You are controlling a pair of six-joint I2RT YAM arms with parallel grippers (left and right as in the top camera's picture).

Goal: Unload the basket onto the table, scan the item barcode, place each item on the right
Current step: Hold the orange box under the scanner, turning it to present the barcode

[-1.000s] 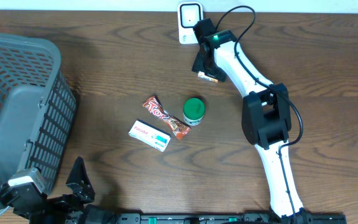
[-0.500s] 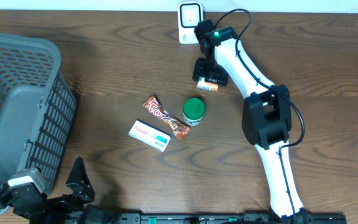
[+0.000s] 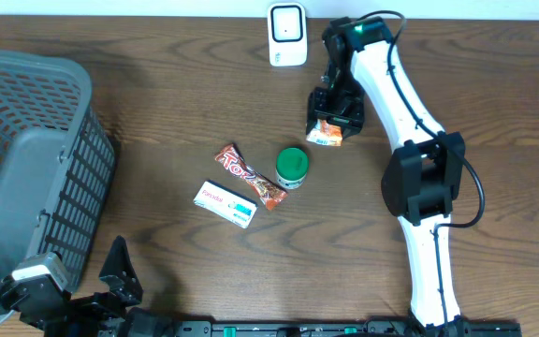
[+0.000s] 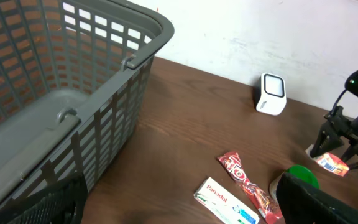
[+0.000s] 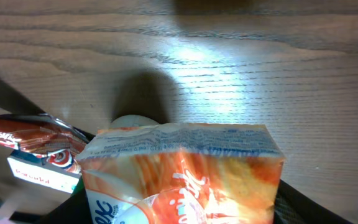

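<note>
Overhead: right gripper (image 3: pixel 327 125) clamps orange-white foil packet (image 3: pixel 326 138) near white scanner box (image 3: pixel 287 21).
nearby: green-lidded round tub (image 3: pixel 292 166), red candy wrapper (image 3: pixel 249 176), white medicine box (image 3: pixel 225 203).
left gripper (image 4: pixel 179 211): jaws spread, empty.

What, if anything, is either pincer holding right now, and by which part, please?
The right pincer holds the orange-and-white packet by one end; its crimped far end sticks out free. The left pincer is open and empty.
</note>
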